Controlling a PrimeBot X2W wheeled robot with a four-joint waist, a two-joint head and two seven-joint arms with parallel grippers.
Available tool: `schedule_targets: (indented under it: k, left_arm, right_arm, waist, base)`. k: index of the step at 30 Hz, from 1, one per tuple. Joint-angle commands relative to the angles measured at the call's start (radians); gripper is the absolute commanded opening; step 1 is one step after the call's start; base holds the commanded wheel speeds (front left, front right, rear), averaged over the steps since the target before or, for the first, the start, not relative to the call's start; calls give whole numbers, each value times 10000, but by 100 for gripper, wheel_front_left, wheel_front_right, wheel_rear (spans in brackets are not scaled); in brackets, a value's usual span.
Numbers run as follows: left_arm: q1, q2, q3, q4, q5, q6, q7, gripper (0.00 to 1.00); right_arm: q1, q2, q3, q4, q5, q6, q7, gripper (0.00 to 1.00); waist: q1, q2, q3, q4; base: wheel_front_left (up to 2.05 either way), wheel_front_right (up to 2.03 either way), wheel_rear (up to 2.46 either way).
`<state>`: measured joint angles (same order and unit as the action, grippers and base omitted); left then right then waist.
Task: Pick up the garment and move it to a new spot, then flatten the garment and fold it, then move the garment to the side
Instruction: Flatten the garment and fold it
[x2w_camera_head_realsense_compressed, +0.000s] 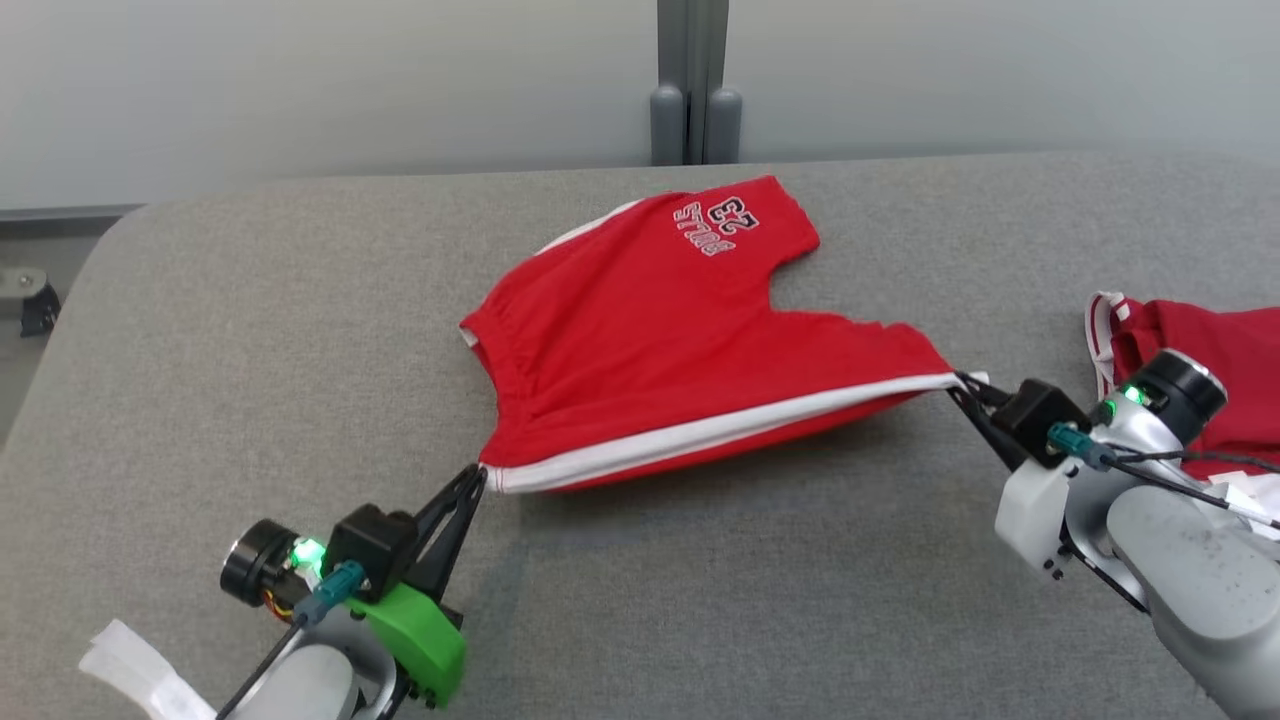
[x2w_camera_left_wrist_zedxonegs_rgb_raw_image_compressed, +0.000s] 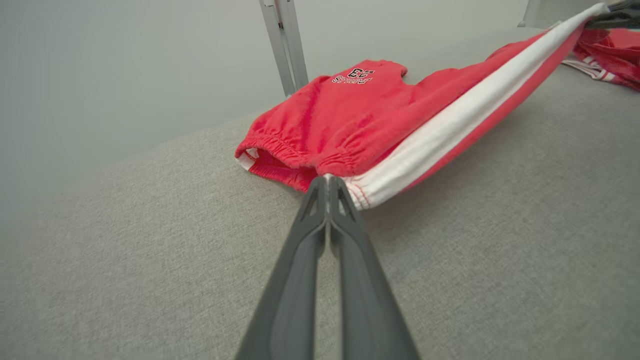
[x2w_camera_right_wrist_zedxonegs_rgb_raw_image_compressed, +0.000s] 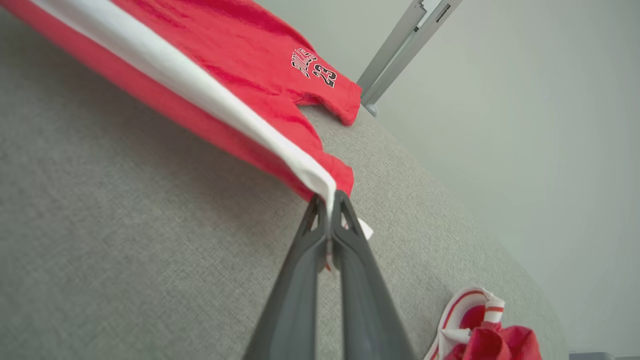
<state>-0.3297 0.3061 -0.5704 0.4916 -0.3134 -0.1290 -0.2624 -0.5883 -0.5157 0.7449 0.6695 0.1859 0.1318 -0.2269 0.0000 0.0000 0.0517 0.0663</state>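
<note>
At centre of the grey cloth-covered surface (x2w_camera_head_realsense_compressed: 250, 320) (x2w_camera_left_wrist_zedxonegs_rgb_raw_image_compressed: 500, 250) (x2w_camera_right_wrist_zedxonegs_rgb_raw_image_compressed: 100, 225), the garment (x2w_camera_head_realsense_compressed: 640, 340) (x2w_camera_left_wrist_zedxonegs_rgb_raw_image_compressed: 360, 120) (x2w_camera_right_wrist_zedxonegs_rgb_raw_image_compressed: 240, 55) is noted: red shorts w/ white side stripe (x2w_camera_head_realsense_compressed: 720, 430) (x2w_camera_left_wrist_zedxonegs_rgb_raw_image_compressed: 450, 130) (x2w_camera_right_wrist_zedxonegs_rgb_raw_image_compressed: 200, 95), elastic waistband (x2w_camera_head_realsense_compressed: 487, 345) (x2w_camera_left_wrist_zedxonegs_rgb_raw_image_compressed: 285, 147) and printed lettering (x2w_camera_head_realsense_compressed: 718, 225) (x2w_camera_left_wrist_zedxonegs_rgb_raw_image_compressed: 354, 76) (x2w_camera_right_wrist_zedxonegs_rgb_raw_image_compressed: 314, 67) on the far leg. The left end effector (x2w_camera_head_realsense_compressed: 478, 480) (x2w_camera_left_wrist_zedxonegs_rgb_raw_image_compressed: 327, 182) is seen at the near-left corner of the garment, at the waistband end of the stripe; its fingers are pressed together w/ the fabric edge pinched at the tips. The right end effector (x2w_camera_head_realsense_compressed: 958, 383) (x2w_camera_right_wrist_zedxonegs_rgb_raw_image_compressed: 327, 197) is seen at the opposite end of the stripe, at the leg hem; its fingers are likewise closed narrow on the fabric, w/ a small white tab of cloth showing beside the tips in the right wrist view. The striped edge is drawn taut in a straight line btwn both end effectors and appears raised off the surface, w/ shadow cast beneath; the far portion, incl. the lettered leg, is laid on the surface. The waistband is gathered and faces the robot's left. A second red garment (x2w_camera_head_realsense_compressed: 1220, 350) (x2w_camera_left_wrist_zedxonegs_rgb_raw_image_compressed: 610, 50) (x2w_camera_right_wrist_zedxonegs_rgb_raw_image_compressed: 480, 335) w/ white trim is observed crumpled at the right edge of the surface, beyond the right arm, apart from the held one. A grey metal post (x2w_camera_head_realsense_compressed: 692, 80) (x2w_camera_left_wrist_zedxonegs_rgb_raw_image_compressed: 285, 45) (x2w_camera_right_wrist_zedxonegs_rgb_raw_image_compressed: 405, 45) is recorded behind the surface, approx. in line w/ the lettered leg, against a pale wall (x2w_camera_head_realsense_compressed: 300, 90). White tape (x2w_camera_head_realsense_compressed: 140, 670) is noted by the left arm at lower left of the head view.
</note>
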Motion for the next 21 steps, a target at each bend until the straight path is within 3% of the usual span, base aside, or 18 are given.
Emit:
schedule_targets:
  k: [1,9,21]
  left_arm:
    - [409,258,-75,-112,-132,-11,-28,0]
    - [1479,872,-737,-1045,-527,10,344,0]
    - [2622,1783,-1654,-3041,-1343,9,1310,0]
  right_arm:
    - [271,-238,263,-183,336,-22,184,0]
    - [966,-1716,1645,-1896,2342,-24,1719,0]
    - [1710,-4087,2634,-4778,4787,-24,4281,0]
  waist:
    - [0,0,-730,2]
    - [0,0,-1308,19]
    - [0,0,-1588,140]
  base:
    - [0,0,0]
    - [0,0,0]
    - [0,0,0]
